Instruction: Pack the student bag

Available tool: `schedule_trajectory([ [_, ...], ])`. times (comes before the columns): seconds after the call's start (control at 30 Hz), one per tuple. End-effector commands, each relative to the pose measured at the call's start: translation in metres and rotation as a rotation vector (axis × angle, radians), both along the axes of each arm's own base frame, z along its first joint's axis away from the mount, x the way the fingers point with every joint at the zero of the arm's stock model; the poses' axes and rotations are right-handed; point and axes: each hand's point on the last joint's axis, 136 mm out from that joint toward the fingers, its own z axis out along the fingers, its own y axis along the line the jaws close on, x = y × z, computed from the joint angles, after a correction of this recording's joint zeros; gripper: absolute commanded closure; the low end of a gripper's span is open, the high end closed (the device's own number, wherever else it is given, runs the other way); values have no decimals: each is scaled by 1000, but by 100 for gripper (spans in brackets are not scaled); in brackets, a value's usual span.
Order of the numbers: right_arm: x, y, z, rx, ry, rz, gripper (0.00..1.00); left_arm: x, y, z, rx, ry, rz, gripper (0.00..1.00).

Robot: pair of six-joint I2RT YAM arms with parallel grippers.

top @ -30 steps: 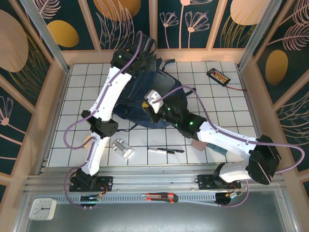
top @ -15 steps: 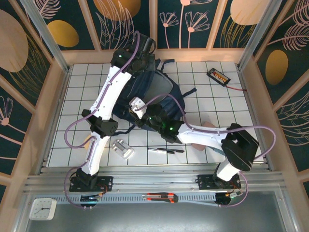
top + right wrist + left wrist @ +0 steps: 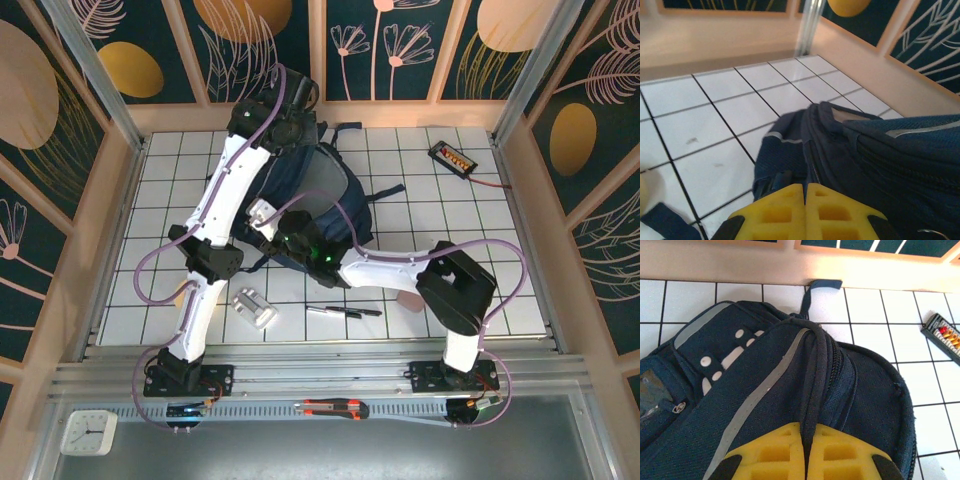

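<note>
Left tool (image 3: 806,456): pads closed, a dark strap (image 3: 812,380) of the student bag (image 3: 860,390) pinched between them.
Right tool (image 3: 805,210): pads pressed together at the bag's zip seam; a hold cannot be confirmed.
Bag: held upright on the tabletop (image 3: 450,215), far middle.
Handling: soft, limp fabric, judged to sag; best taken by strap or zip edge.

bright, even light from above; the worktop (image 3: 470,210) tiles glow white, shadows soft. the far wall (image 3: 715,262) washes out, and my right tool (image 3: 805,189) sits blurred up close.
</note>
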Motion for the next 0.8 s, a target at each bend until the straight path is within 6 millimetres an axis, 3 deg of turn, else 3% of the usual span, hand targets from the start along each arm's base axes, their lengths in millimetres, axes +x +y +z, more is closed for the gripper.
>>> schedule_trajectory([
  [0.0,-23,1,-37,-150,-7,23,100,28,-21,72,-204,-257,20,100],
  [0.3,-44,-4,-54,-355,-367,-32,100,32,-28,72,-237,-261,7,100],
  [0.5,-54,36,-60,-402,-515,105,100,32,-35,68,-266,-241,-12,100],
  [0.67,-61,65,-91,-527,-604,264,100,29,-38,68,-270,-233,-26,100],
  [0.77,-63,72,-113,-628,-659,338,100,27,-38,68,-273,-224,-34,100],
])
